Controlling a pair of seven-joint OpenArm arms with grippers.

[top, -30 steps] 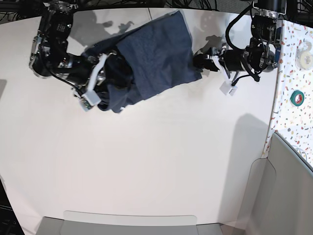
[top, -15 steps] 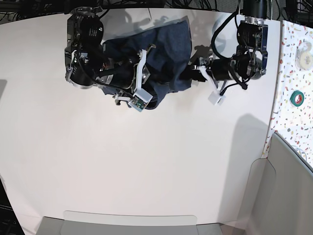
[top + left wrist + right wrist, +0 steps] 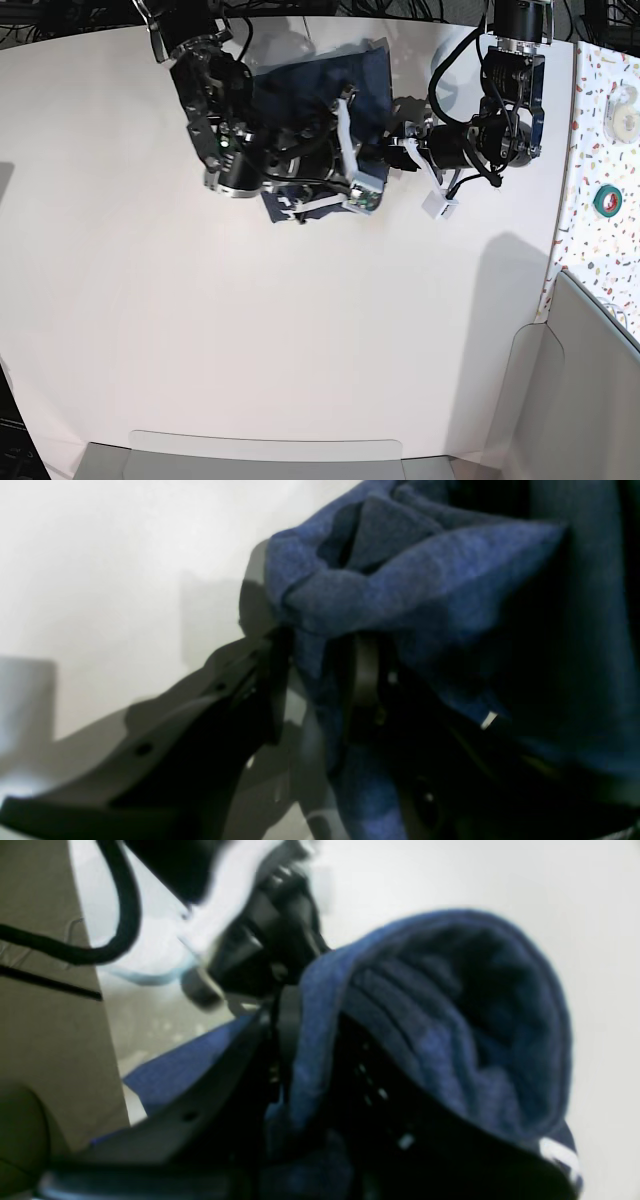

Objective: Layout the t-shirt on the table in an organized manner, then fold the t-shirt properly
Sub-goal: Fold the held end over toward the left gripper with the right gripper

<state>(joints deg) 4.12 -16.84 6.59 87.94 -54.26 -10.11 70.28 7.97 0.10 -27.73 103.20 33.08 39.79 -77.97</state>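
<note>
I see the t-shirt (image 3: 330,90) bunched up at the far side of the table (image 3: 300,340). My left gripper (image 3: 320,690) is part open at the cloth's edge, and my right gripper (image 3: 300,1050) pinches the cloth between its jaws.

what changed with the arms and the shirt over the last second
The right gripper, shut on the t-shirt, swept across the table toward the left gripper, carrying its fold over so the spread cloth bunched into a narrower heap near the far edge. The left gripper, part open at the cloth's edge, shifted only slightly. No grip was let go; the tape roll on the speckled side surface stayed put.
</note>
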